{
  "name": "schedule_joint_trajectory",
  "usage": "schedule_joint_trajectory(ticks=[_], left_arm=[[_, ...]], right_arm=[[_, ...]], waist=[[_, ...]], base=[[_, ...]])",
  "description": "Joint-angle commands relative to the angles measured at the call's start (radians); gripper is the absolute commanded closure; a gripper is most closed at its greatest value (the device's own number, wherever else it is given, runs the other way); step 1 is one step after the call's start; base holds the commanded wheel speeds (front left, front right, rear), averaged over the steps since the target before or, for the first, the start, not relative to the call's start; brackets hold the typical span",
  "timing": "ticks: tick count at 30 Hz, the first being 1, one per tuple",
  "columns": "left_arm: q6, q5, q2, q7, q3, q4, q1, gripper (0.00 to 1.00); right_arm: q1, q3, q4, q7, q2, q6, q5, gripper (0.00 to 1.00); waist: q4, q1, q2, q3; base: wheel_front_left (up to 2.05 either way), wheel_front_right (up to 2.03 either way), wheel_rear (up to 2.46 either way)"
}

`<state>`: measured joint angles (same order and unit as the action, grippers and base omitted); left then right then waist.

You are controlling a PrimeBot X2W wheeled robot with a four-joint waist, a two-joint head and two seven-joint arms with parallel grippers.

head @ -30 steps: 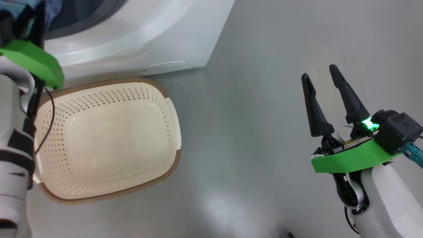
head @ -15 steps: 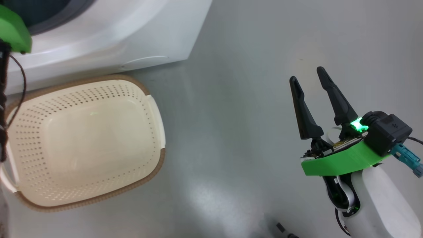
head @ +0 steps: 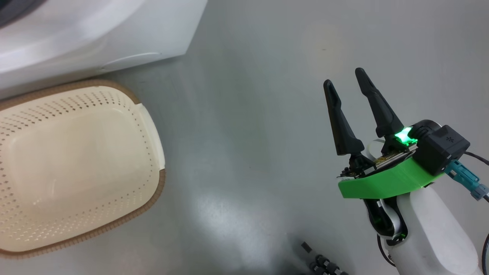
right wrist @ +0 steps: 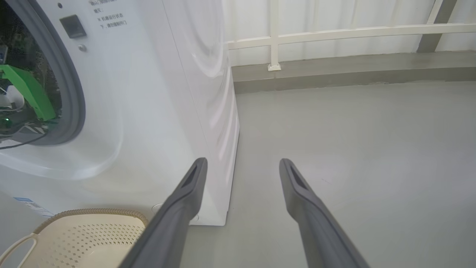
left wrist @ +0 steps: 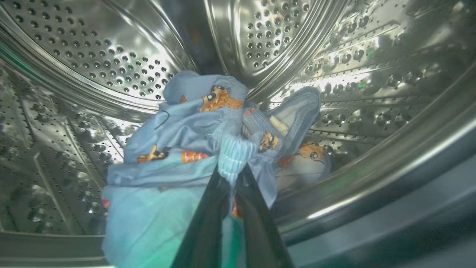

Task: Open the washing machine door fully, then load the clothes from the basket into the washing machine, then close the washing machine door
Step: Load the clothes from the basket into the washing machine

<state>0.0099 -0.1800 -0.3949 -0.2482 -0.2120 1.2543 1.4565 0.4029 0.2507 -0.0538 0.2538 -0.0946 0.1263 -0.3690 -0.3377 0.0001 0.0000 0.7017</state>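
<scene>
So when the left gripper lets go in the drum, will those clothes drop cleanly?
The clothes hang in soft crumpled folds around the left gripper, so likely floppy. The thin fabric looks light: expect a slump, not a drop. A ribbed cuff is pinched between the fingers and may cling.

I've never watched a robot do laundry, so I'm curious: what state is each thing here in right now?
left hand: shut on the clothes.
clothes: bunched up inside the steel drum, not yet let go.
right hand: open, holding nothing.
basket: empty, upright on the floor.
washing machine: mouth uncovered.
</scene>
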Motion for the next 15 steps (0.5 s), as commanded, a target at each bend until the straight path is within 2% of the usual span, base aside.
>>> schedule_joint_trajectory(ticks=[1,4,5,7,15], left_arm=[[0.005,-0.004,-0.043,-0.009,0.005,-0.009,0.015,0.97],[0.0,-0.009,-0.039,-0.01,0.002,0.0,0.02,0.58],[-0.003,-0.011,-0.037,-0.01,0.001,0.002,0.021,0.48],[-0.01,-0.021,-0.032,-0.011,0.004,0.006,0.018,0.0],[-0.042,-0.067,-0.004,-0.013,0.025,0.016,-0.022,0.0]], right_arm=[[-0.007,0.011,0.025,0.008,0.004,0.004,-0.004,0.0],[-0.002,0.006,0.022,0.008,0.008,0.004,-0.003,0.0],[0.0,0.004,0.021,0.008,0.009,0.004,-0.003,0.0],[0.001,0.0,0.019,0.008,0.01,0.004,-0.003,0.0],[0.003,-0.011,0.016,0.008,-0.008,0.004,0.002,0.0]], waist=[[-0.008,-0.0001,0.0,0.011],[-0.004,-0.0001,0.0,0.012],[-0.002,-0.0001,0.0,0.01],[0.006,-0.0001,0.0,0.0],[0.045,-0.0001,0.0,-0.046]], base=[[0.0,0.0,0.0],[0.0,0.0,0.0],[0.0,0.0,0.0],[0.0,0.0,0.0],[0.0,0.0,0.0]])
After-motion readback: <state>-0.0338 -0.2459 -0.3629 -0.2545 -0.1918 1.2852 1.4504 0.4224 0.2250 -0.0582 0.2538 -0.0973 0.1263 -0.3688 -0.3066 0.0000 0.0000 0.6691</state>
